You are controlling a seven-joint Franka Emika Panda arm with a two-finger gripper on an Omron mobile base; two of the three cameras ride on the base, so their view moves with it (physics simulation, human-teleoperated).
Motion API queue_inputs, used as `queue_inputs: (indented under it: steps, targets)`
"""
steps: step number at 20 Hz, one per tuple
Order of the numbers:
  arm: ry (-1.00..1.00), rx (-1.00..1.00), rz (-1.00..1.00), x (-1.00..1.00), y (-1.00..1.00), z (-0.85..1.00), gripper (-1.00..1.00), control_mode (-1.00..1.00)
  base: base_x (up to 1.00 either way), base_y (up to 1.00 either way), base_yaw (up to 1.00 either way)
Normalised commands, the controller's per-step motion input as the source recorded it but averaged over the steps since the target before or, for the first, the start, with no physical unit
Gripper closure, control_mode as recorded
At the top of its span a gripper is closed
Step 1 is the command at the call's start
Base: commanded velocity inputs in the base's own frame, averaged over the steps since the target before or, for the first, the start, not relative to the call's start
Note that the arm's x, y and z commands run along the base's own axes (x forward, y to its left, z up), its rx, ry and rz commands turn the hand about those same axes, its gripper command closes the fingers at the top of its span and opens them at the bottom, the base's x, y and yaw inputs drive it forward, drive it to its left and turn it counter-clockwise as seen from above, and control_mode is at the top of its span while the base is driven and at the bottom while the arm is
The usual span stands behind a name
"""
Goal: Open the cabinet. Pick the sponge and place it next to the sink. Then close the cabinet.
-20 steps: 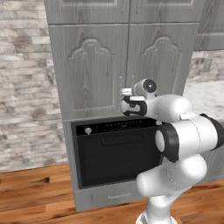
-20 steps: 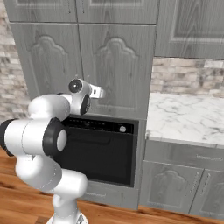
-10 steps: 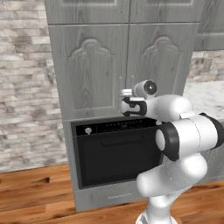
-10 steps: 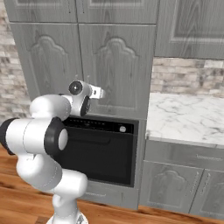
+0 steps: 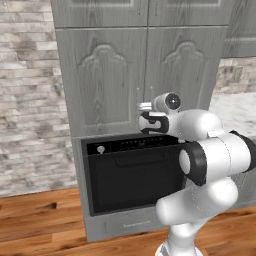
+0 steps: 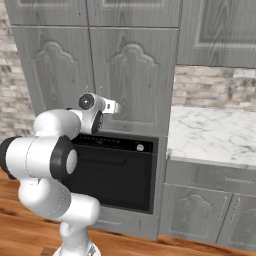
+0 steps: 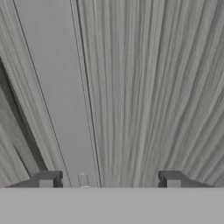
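The tall light-grey cabinet (image 5: 100, 85) stands with both arched doors shut, so the sponge is hidden and the sink is out of view. Two slim vertical handles (image 5: 138, 97) run beside the seam between the doors. My gripper (image 5: 145, 106) is pressed up to these handles at their lower ends, also seen from the right side as gripper (image 6: 116, 106). In the hand view one pale handle bar (image 7: 61, 87) slants down between my fingertips (image 7: 46, 179), nearer the left one. The gripper (image 7: 109, 180) is open, its fingers set apart on either side of the bar.
A black built-in oven (image 5: 135, 170) sits directly under the cabinet doors. A marble counter (image 6: 215, 135) lies to the right over low grey cabinets (image 6: 200, 210). A brick wall (image 5: 30, 100) is on the left, and wood floor lies below.
The hand has edged slightly down. The doors have stayed shut.
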Motion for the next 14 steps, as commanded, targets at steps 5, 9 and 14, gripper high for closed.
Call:
queue_inputs:
  steps: [5,9,14]
  targets:
    - [0.00,0.00,0.00,0.00,0.00,0.00,1.00,-1.00,0.00,0.00,0.00]
    - [0.00,0.00,0.00,0.01,0.00,0.00,1.00,-1.00,0.00,0.00,0.00]
    - [0.00,0.00,-0.04,0.02,-0.28,0.00,1.00,-1.00,0.00,0.00,0.00]
